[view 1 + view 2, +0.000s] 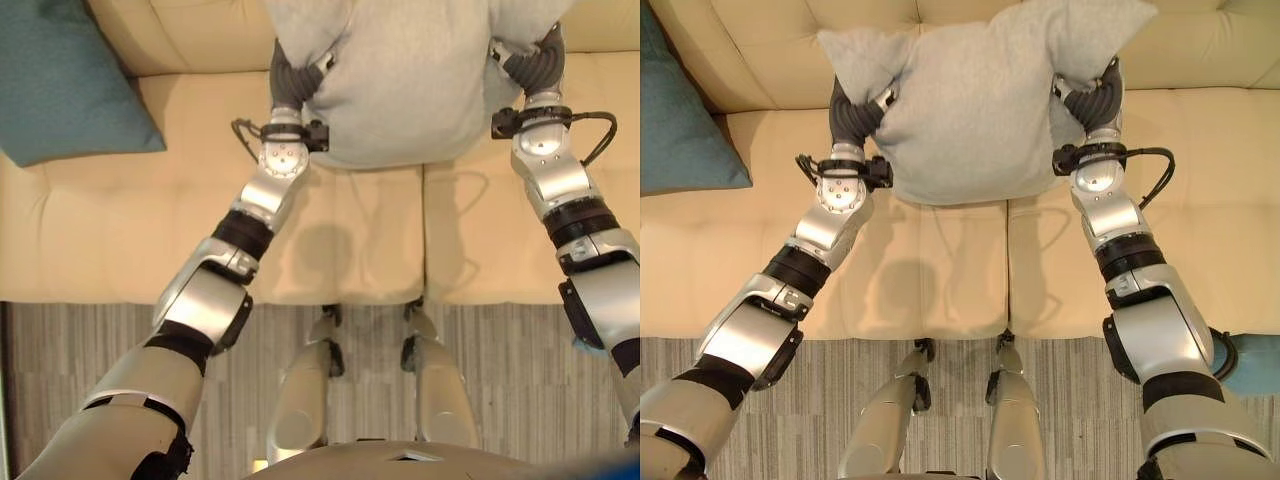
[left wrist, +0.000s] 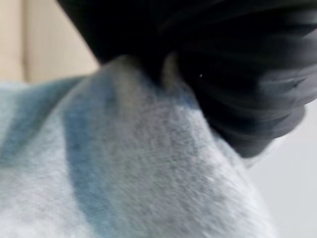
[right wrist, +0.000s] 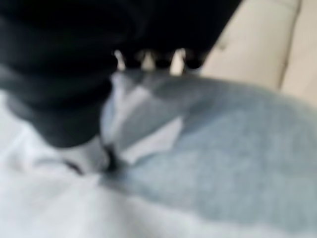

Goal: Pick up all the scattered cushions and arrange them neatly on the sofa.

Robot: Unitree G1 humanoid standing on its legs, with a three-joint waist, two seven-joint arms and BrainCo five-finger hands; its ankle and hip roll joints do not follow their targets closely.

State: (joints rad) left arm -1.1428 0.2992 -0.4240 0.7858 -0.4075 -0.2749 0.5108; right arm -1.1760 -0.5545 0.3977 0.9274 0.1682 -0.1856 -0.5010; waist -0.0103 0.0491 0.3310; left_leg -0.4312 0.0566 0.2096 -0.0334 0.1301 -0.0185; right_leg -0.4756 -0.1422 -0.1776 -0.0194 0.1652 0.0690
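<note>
left hand (image 1: 855, 118) fingers: buried in grey cushion (image 1: 975, 100) fabric
right hand (image 1: 1095, 98): same, grip unreadable
teal cushion (image 1: 685, 110): cropped at 9 o'clock edge

Matt fuzzy grey cloth cushion (image 1: 975, 110); smooth cream leather-like sofa (image 1: 940, 260).

No lettering, label, number or sign can be read anywhere in these views.
</note>
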